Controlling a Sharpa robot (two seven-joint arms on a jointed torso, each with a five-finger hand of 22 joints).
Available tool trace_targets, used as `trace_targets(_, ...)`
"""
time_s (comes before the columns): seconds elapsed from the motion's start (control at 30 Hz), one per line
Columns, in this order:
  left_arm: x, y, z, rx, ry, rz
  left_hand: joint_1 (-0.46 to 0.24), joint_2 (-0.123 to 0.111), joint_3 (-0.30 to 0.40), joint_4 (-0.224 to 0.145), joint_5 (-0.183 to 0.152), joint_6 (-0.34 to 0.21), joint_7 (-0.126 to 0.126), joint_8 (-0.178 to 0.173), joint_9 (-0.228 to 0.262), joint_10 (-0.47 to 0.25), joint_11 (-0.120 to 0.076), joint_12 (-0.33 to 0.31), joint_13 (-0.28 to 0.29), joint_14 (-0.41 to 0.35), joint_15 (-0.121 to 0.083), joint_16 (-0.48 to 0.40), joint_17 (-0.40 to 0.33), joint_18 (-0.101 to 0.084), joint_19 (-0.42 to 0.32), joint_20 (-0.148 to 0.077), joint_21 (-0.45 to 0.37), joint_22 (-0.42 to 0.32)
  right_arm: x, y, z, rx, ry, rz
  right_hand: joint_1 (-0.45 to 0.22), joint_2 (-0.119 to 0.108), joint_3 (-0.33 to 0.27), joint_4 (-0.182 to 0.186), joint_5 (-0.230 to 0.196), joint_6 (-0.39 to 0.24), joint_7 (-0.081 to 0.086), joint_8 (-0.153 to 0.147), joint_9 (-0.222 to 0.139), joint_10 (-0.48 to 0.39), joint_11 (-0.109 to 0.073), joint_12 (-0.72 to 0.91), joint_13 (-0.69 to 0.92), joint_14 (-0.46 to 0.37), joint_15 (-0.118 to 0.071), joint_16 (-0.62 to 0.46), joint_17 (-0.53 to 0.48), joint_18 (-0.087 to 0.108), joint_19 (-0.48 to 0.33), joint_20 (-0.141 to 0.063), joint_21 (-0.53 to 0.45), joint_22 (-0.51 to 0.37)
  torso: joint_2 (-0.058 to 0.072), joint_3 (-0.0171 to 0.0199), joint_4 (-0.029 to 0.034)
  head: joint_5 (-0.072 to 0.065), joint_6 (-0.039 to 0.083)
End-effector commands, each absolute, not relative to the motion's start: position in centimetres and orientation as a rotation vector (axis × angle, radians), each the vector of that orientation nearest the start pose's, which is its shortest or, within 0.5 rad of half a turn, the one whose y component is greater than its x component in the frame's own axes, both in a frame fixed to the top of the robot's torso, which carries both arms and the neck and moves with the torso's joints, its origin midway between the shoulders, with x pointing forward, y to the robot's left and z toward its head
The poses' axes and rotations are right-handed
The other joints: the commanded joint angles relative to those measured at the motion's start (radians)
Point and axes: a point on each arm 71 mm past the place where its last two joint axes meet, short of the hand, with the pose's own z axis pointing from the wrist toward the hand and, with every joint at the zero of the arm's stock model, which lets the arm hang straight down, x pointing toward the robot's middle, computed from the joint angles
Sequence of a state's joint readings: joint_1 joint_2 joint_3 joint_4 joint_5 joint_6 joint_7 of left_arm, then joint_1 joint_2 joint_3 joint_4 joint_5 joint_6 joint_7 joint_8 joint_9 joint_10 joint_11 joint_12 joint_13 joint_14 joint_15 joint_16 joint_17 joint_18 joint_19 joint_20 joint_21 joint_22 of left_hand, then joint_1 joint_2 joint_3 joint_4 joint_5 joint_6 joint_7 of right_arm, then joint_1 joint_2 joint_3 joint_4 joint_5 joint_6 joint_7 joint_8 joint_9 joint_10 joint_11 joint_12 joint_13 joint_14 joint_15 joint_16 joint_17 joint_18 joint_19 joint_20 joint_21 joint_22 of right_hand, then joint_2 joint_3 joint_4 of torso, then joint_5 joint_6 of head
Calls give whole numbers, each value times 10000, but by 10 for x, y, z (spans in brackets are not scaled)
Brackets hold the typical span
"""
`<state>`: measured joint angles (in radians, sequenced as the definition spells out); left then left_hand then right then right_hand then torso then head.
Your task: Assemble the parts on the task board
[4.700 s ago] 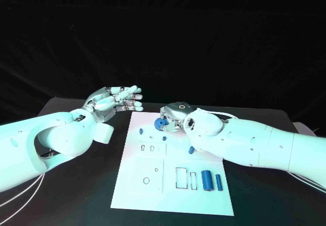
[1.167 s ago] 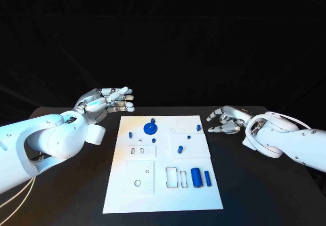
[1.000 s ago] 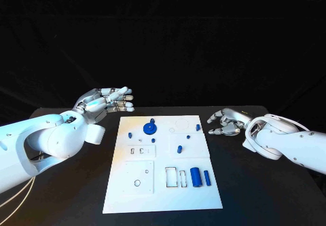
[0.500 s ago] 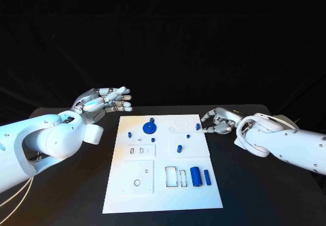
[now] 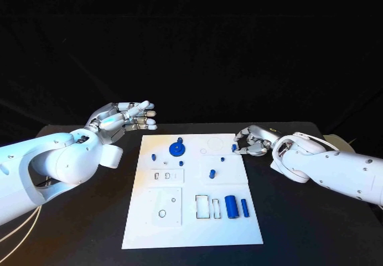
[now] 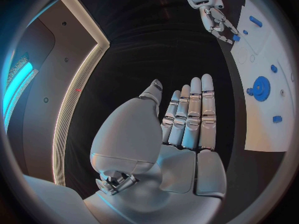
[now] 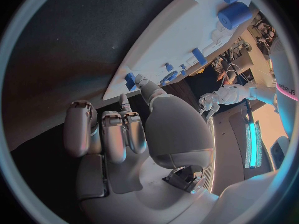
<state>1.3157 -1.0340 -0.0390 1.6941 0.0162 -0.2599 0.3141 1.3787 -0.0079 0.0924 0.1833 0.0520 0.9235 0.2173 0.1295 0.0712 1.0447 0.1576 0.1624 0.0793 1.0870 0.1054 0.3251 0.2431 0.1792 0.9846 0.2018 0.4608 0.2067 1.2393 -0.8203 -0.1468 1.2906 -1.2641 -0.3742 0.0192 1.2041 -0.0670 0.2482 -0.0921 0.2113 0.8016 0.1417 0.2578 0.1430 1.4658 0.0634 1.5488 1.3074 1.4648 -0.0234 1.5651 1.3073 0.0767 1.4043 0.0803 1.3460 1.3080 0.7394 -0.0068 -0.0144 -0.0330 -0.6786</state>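
The left hand [image 5: 128,117] is hovering off the board's [image 5: 191,233] far left corner, above the table [image 5: 79,233], its fingers [image 6: 190,117] lying straight and side by side with nothing in them. The right hand [image 5: 254,142] is sitting low at the board's far right edge, fingers curled in; its thumb tip [image 7: 141,80] is reaching to a small blue peg [image 5: 234,148] standing at that edge, but whether the hand is actually pinching the peg or only touching it I cannot tell. The blue gear [image 5: 177,148] is sitting on the far part of the board, left of the peg and apart from it. Two blue cylinders [image 5: 237,208] are lying side by side near the board's right edge, close to the near end. Bare black table is showing on both long sides of the board, and the board's near half is lying well apart from both hands.
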Motion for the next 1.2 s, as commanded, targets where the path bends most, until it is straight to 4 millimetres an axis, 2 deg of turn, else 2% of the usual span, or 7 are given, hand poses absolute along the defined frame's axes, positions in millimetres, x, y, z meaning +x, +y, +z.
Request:
trace_targets(0.03, 469, 246, -115, -10598, 14228, -16076, 107, -24, -13, -52, -32, 66, 33, -69, -6, 53, 16, -18, -8, -84, -10, -46, 16, 30, -57, -6, -57, -12, 519, -263, -212, 51, 16933, 5686, 39, 111, 5, 17, 69, 87, 8, -66, -8, 889, -9, 43, 2441, 1060, -19, 57, 2635, -109, 69, 27, 22, 91, 2, -4, -3, 9, -65)
trace_targets(0.13, 469, 246, -115, -10601, 14235, -16074, 107, -24, -13, -52, -32, 66, 33, -69, -6, 53, 16, -18, -8, -84, -10, -46, 16, 30, -57, -6, -57, -12, 519, -262, -213, 46, 16949, 5681, 62, 131, 13, 7, 78, 137, 6, -65, -4, 894, -9, 48, 2447, 1060, -21, 57, 2635, -108, 69, 28, 19, 91, 10, -2, -26, 50, -93)
trace_targets(0.27, 469, 245, -115, -10602, 14245, -16076, 111, -18, -13, -54, -32, 69, 34, -71, -6, 55, 17, -20, -8, -82, -10, -48, 19, 30, -56, -6, -56, -13, 518, -262, -213, 23, 16965, 5693, 90, 161, 21, -9, 85, 260, 4, -55, 6, 893, -10, 47, 2446, 1060, -24, 57, 2635, -106, 69, 29, 13, 94, -2, 4, -7, 34, -112)
trace_targets(0.63, 469, 245, -115, -10615, 14257, -16060, 111, -18, -13, -54, -32, 69, 34, -71, -6, 55, 17, -20, -8, -82, -10, -48, 19, 30, -56, -6, -56, -13, 518, -257, -214, -92, 17032, 5747, 131, 326, 114, -32, 91, 876, -51, -70, 27, 934, -52, 92, 2496, 1060, -70, 57, 2635, -106, 79, -2, 10, 132, -7, 7, -8, 38, -135)
trace_targets(1.2, 468, 245, -115, -10621, 14277, -16060, 116, -7, -15, -54, -32, 73, 38, -75, -6, 60, 18, -25, -9, -79, -11, -52, 24, 31, -55, -7, -55, -14, 520, -253, -215, -198, 17096, 5761, 92, 296, 91, -32, -59, 924, -43, -176, -5, 926, -49, 84, 2487, 1060, -79, 57, 2635, -106, 76, -15, 1, 137, -3, 6, 3, 46, -197)
